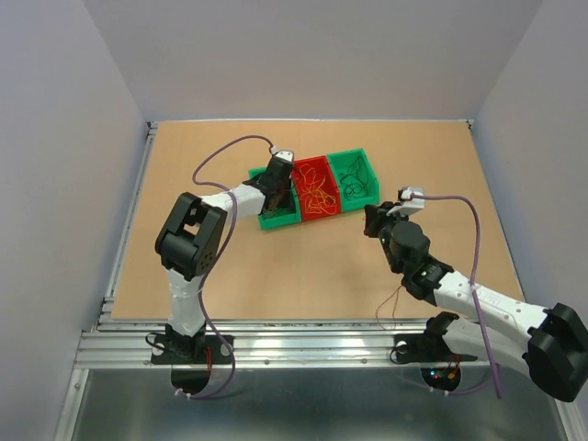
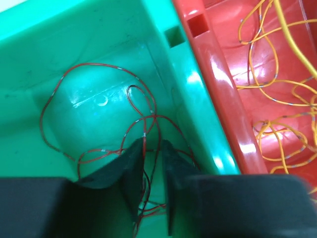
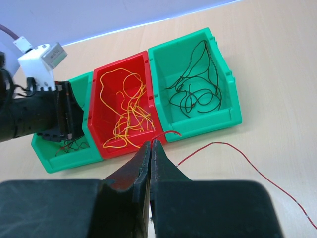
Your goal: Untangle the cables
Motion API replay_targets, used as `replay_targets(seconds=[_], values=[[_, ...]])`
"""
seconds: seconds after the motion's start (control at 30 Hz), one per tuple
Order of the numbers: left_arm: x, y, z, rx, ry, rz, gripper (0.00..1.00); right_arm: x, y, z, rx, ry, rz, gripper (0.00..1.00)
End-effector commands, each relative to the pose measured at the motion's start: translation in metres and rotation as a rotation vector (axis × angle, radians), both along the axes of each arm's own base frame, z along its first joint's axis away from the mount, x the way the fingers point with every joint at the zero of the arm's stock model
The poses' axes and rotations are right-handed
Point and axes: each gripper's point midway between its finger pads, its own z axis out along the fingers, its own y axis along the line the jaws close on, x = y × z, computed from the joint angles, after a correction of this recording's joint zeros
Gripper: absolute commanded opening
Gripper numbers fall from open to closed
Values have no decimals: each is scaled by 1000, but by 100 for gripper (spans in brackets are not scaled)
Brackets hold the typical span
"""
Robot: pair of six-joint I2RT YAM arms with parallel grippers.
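Three bins stand in a row. In the left green bin [image 2: 99, 29] lie thin red cables [image 2: 101, 65]; my left gripper [image 2: 153, 144] reaches down into it, its jaws slightly apart, open, with red strands running loose through the gap. Orange-yellow cables [image 3: 126, 116] fill the red bin [image 3: 96, 116]. Dark cables [image 3: 195, 91] rest in the right green bin [image 3: 228, 116]. In front of the bins my right gripper [image 3: 151, 143] is shut on a red cable [image 3: 171, 132], whose short end curls out past the tips. More red cable [image 3: 247, 161] trails over the table.
The bins [image 1: 317, 188] sit mid-table, touching side by side. Thick purple cables [image 1: 473, 239] run along both arms. A raised metal rail [image 1: 276, 326] edges the near side and grey walls enclose the table. Light wood surface [image 1: 276, 266] lies between the bins and the arm bases.
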Motion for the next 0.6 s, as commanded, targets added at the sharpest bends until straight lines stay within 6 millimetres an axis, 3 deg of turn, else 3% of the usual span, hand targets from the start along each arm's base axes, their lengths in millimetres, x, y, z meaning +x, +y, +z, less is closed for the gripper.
replay_targets(seconds=[0.0, 0.07, 0.23, 0.43, 0.53, 0.57], values=[[10, 9, 74, -42, -200, 16, 44, 1, -3, 7, 34, -22, -14, 1], [6, 12, 91, -58, -249, 11, 60, 1, -2, 7, 32, -22, -7, 1], [1, 11, 110, -84, -310, -28, 66, -1, 8, 7, 23, -8, 54, 1], [-1, 10, 134, -94, -390, -73, 69, -14, 56, 7, -38, 21, 337, 1], [-7, 12, 148, -76, -444, -131, 70, -32, 91, 8, -43, 16, 560, 1], [-11, 12, 157, -64, -477, -167, 70, -48, 108, 13, -32, -5, 695, 1]])
